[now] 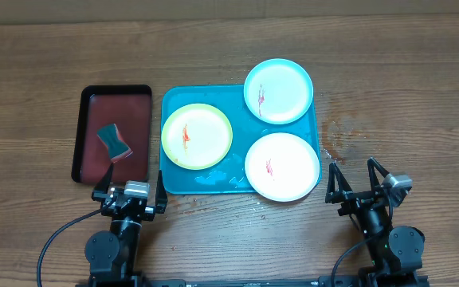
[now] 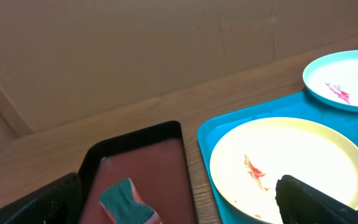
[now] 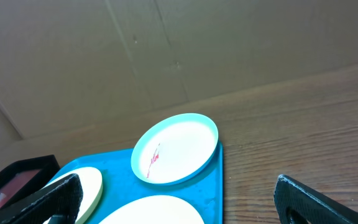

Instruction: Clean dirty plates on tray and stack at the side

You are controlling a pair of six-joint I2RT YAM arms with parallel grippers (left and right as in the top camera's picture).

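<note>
The worktop (image 1: 421, 96) carries the tray (image 1: 205, 182) and a black tray (image 1: 86, 127) beside it. Three plates (image 1: 197, 135) lie on the tray, all smeared red. A sponge (image 1: 115, 141) lies in the black tray. The left end effector (image 1: 132, 185) and the right end effector (image 1: 351, 171) gape open, empty. Nothing looks cleaned yet. I think the next move is to grab the sponge.

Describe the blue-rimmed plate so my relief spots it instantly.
Find the big turquoise tray. At its far right corner sits the light blue plate, overhanging the rim. Its neighbours, the yellow-green plate and the white plate, lack its pale blue rim.
</note>
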